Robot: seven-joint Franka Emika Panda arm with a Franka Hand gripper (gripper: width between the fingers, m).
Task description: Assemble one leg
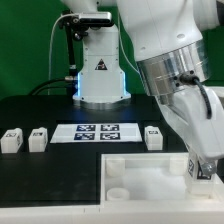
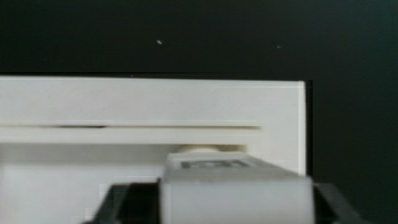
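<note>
The leg held by the hand is a small white plastic block; in the wrist view it fills the space between the two dark fingers, which press against its sides, so the hand is closed on it. In the exterior view the leg shows as a white block with a black-and-white tag at the fingertips, low over the near right corner of the bench as that view shows it. It sits over the large white square panel, which lies on the near part of the bench; whether the leg touches the panel cannot be told. A round corner socket shows on the panel toward the exterior view's left. In the wrist view the panel has a thin dark slot running across it, and black bench lies beyond its far edge.

Three more legs stand on the bench in a row farther back: two close together near the exterior view's left edge, and one just beside the arm. Between them lies the marker board with its black-and-white tags. Behind it rises the arm's white base.
</note>
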